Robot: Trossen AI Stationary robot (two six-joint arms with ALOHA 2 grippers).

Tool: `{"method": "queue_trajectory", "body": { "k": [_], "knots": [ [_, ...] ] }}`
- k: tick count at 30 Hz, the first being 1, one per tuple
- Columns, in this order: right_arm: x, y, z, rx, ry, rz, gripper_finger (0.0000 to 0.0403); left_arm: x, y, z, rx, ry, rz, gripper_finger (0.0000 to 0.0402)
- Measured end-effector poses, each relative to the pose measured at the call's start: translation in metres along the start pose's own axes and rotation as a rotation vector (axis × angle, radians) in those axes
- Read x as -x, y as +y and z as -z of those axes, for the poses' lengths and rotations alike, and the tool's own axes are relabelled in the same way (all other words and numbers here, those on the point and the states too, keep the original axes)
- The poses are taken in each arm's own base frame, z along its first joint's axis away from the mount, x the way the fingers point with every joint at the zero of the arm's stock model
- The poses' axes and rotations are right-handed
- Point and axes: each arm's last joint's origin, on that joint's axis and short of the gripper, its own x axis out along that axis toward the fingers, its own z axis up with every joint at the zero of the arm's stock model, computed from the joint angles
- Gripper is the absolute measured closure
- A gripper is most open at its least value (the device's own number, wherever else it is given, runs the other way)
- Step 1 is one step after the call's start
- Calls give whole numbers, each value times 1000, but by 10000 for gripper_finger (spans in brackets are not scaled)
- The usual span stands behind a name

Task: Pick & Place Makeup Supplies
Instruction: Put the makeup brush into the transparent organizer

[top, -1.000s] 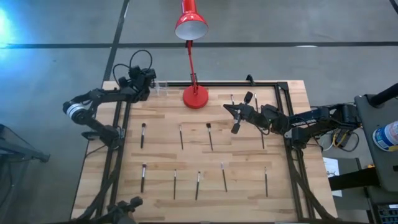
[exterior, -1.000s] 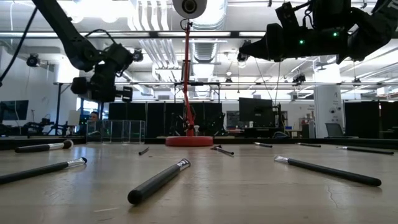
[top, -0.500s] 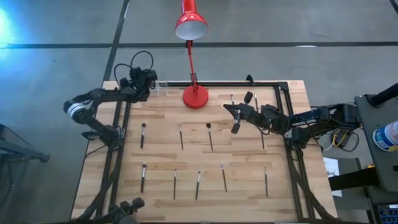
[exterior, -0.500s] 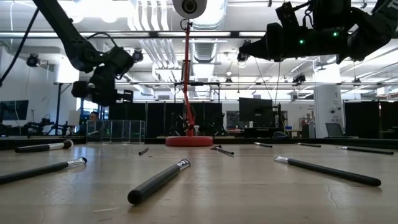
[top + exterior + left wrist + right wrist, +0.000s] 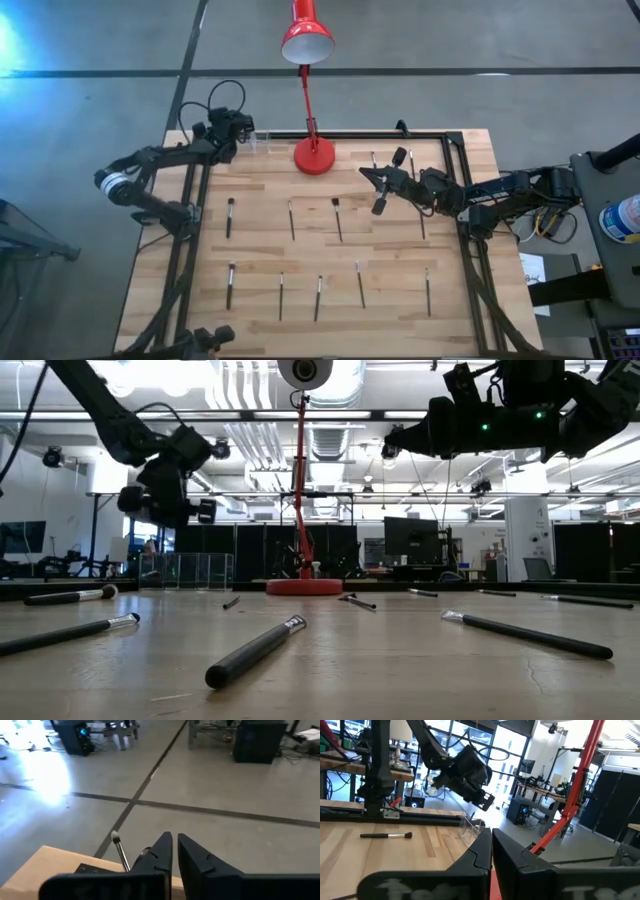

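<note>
Several thin dark makeup brushes [image 5: 291, 218] lie flat in rows on the wooden table [image 5: 260, 260]; the low view shows one up close [image 5: 255, 650]. My left gripper [image 5: 241, 128] hovers at the far left corner over a clear container [image 5: 262, 140]. Its fingers [image 5: 197, 857] are shut with nothing between them. One brush with a small pale tip [image 5: 116, 839] stands up beside its finger. My right gripper [image 5: 364, 172] waits in the air right of the lamp, shut and holding nothing [image 5: 491, 842]. My left gripper has a brush shaft [image 5: 121, 856] standing just outside one finger [image 5: 157, 852], not between the two. I cannot tell whether that finger's outer side touches it. The gripper's own body hides the brush's lower end.
A red desk lamp stands with its base [image 5: 313, 155] at the table's far edge, between the two arms, and its shade [image 5: 306, 40] beyond the edge. A black frame [image 5: 455, 200] runs along the table's sides. Bare wood lies between the brush rows.
My left gripper has tipped its fingers upward over the clear container, and its arm's elbow has swung a little outward to the left. The brushes on the table lie as before.
</note>
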Motion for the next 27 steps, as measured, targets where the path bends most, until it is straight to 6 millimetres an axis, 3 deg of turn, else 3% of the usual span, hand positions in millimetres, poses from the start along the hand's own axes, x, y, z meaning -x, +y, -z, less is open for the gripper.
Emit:
{"method": "queue_trajectory", "body": {
  "k": [5,9,17,27],
  "knots": [
    [0,0,1,2,7,-1,394,22,5,-13,-11,-18,117,399],
    [0,0,1,2,12,-3,394,46,4,-11,-47,-16,280,401],
    [-5,1,-2,-29,43,-6,394,88,-6,30,-118,5,746,401],
    [-24,4,-5,-189,410,-20,394,93,-3,74,-52,58,1180,401]
  ]
}}
